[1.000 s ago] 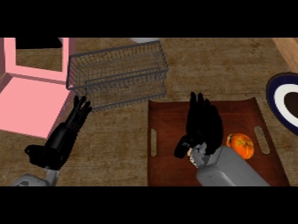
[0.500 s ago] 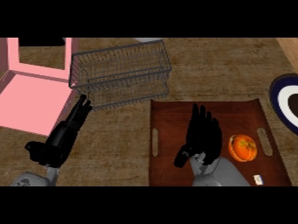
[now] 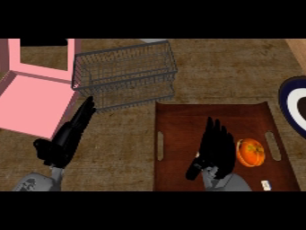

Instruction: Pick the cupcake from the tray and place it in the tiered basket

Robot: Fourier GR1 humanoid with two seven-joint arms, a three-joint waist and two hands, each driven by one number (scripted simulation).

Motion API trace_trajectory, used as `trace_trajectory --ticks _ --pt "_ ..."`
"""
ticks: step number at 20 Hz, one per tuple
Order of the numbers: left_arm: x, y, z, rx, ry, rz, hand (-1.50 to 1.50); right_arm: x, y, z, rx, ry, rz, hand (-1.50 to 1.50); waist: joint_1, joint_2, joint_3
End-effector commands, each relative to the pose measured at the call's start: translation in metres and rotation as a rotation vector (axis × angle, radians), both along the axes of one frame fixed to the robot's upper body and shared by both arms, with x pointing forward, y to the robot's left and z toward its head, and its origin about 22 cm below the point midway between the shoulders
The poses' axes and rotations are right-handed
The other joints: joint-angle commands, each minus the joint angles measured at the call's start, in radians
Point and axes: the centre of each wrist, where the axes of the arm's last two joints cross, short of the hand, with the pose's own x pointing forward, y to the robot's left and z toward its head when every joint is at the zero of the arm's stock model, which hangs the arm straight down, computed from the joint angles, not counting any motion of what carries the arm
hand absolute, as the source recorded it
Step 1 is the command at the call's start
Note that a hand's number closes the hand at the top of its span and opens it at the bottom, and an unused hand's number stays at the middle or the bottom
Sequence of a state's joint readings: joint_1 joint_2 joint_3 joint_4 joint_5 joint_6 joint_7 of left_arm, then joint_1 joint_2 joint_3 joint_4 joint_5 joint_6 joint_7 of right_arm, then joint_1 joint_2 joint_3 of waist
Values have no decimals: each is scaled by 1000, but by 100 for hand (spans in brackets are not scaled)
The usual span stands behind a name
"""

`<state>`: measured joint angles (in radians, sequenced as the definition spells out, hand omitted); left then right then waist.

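The cupcake [image 3: 251, 152], orange and round, sits in the right part of the tray [image 3: 181, 121], at lower right of the frame. Just left of it the right hand [image 3: 215, 148] lies over the tray, fingers straight and holding nothing. A small white bit [image 3: 266, 184] lies near the tray's lower edge. The basket [image 3: 125, 76] stands at upper centre, above the tray. The left hand [image 3: 66, 139] rests open at lower left, beside a pink box [image 3: 23, 103]. A plate [image 3: 301, 110] shows at the right edge.

Dim, flat light over the counter [image 3: 234, 72]; the tray [image 3: 181, 117] under the right hand [image 3: 215, 150] looks darkest, and the black hand barely stands out.
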<state>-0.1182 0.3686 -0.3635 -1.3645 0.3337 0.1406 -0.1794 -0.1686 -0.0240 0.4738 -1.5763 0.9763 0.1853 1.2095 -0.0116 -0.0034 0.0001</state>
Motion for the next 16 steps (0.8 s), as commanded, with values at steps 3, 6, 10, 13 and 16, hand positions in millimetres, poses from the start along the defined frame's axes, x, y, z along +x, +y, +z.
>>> trace_trajectory --ticks 3,6,10,13,16 --pt "4 -16 0 14 15 5 0 -13 -1 5 -68 108 -155 -150 6 1 0" --pt "20 3 16 14 5 -12 0 -17 -6 -16 -56 112 -160 -150 8 2 0" --pt "13 4 -4 12 17 -2 0 -5 -7 -19 -44 118 -164 -150 11 4 0" --pt "7 -15 3 8 18 -18 0 0 -9 -25 -22 107 -165 -150 16 3 0" --pt "20 -1 -8 11 2 -17 0 -13 -10 -22 30 -74 -87 150 7 3 0"
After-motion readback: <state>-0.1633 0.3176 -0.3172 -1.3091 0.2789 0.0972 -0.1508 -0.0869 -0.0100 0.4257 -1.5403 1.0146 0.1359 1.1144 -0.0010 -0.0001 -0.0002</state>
